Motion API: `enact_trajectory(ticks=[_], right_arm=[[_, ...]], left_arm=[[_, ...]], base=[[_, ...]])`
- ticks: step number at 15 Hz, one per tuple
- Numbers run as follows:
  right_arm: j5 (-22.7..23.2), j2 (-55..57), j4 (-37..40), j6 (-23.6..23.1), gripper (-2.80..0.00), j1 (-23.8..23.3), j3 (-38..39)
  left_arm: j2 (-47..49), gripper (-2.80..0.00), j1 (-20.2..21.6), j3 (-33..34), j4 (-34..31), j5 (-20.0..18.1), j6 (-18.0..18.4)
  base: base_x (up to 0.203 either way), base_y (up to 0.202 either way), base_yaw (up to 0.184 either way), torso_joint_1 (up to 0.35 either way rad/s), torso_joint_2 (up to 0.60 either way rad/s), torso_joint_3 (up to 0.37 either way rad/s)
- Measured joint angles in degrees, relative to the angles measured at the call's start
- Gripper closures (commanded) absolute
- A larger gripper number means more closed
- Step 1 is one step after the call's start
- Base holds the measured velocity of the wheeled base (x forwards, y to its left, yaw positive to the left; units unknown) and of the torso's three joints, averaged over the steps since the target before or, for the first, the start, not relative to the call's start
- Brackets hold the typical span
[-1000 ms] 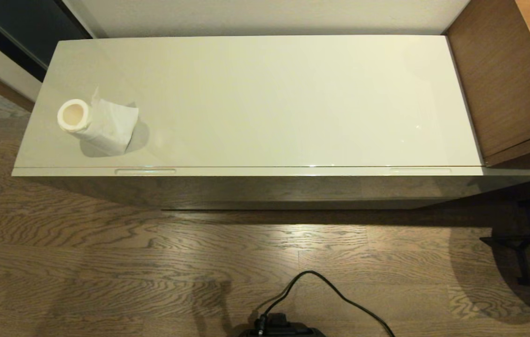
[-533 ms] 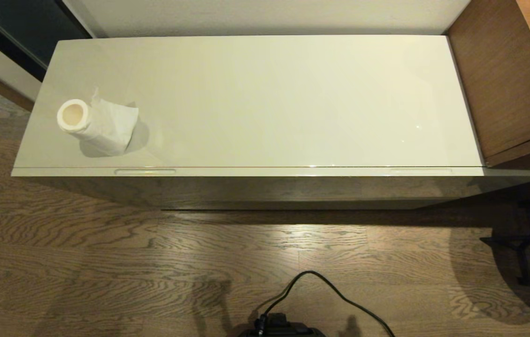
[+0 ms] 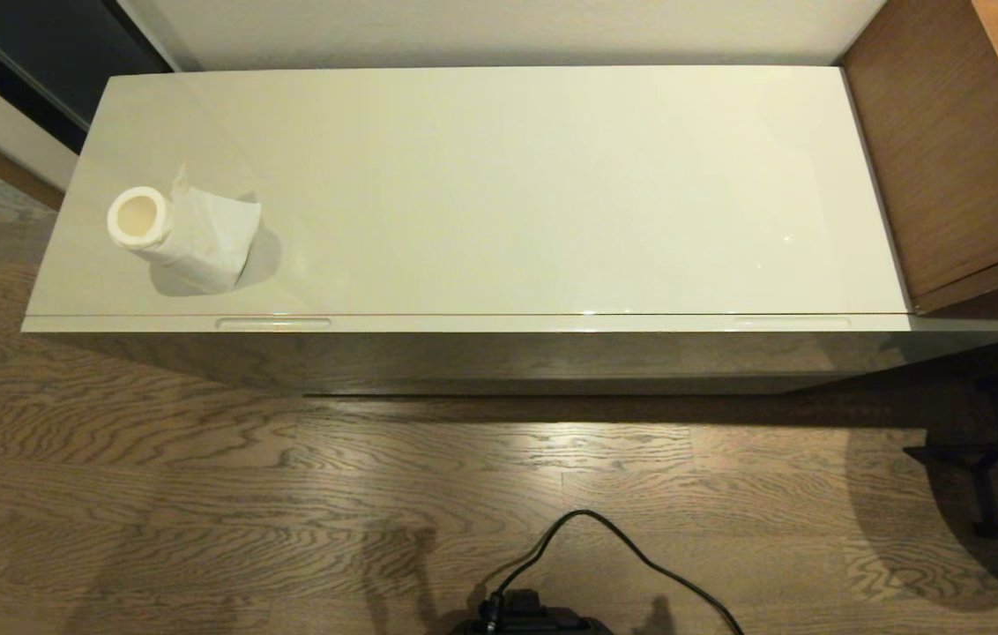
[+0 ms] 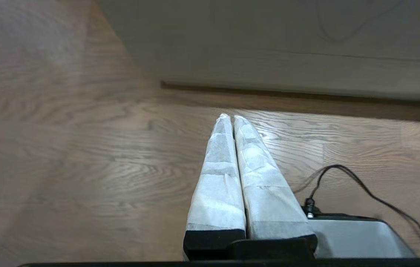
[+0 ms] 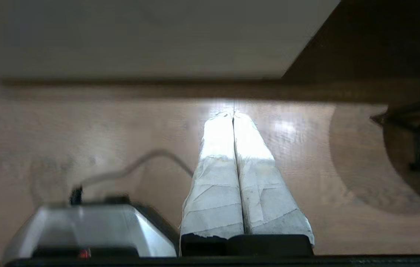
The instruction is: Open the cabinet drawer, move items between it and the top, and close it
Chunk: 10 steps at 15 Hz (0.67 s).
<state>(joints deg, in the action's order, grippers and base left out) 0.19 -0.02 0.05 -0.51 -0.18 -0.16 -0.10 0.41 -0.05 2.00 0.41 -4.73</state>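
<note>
From the head camera almost nothing in the scene differs from a second ago: the cabinet drawer [image 3: 464, 324] sits flush under the top [image 3: 508, 185], both slot handles visible along its front edge, and the toilet paper roll [image 3: 182, 236] stands upright near the left end of the top, exactly where it was. The one small difference is a faint shadow on the wooden floor [image 3: 199, 494] near my base, which was not there a second back.

Neither arm shows in the head camera. The wrist cameras show both low over the floor in front of the cabinet: my left hand [image 4: 229, 117] has its taped fingers pressed together, holding nothing, and my right hand [image 5: 232, 113] is the same, fingers touching and empty.

I read this as both arms folded down near the base, with the drawer closed. The roll on the top suggests the item swap is done, though I cannot see inside the drawer.
</note>
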Motion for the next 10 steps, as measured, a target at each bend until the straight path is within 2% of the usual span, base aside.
enact_trajectory(ticks=[2,5,10], right_arm=[[-0.48,-0.05,-0.27,1.17,0.0,0.0,0.11],[-0.46,-0.07,-0.23,0.8,0.0,0.0,0.15],[-0.51,-0.07,-0.29,1.07,0.0,0.0,0.16]], left_arm=[[0.02,0.0,0.0,0.02,0.08,0.08,0.61],[0.0,0.0,-0.04,0.02,-0.36,-0.04,4.54],[0.02,0.0,0.0,-0.13,-1.95,0.07,5.64]], base=[[0.0,0.0,0.0,0.0,0.0,0.0],[0.0,0.0,0.0,0.0,0.0,0.0],[0.0,0.0,0.0,0.0,0.0,0.0]])
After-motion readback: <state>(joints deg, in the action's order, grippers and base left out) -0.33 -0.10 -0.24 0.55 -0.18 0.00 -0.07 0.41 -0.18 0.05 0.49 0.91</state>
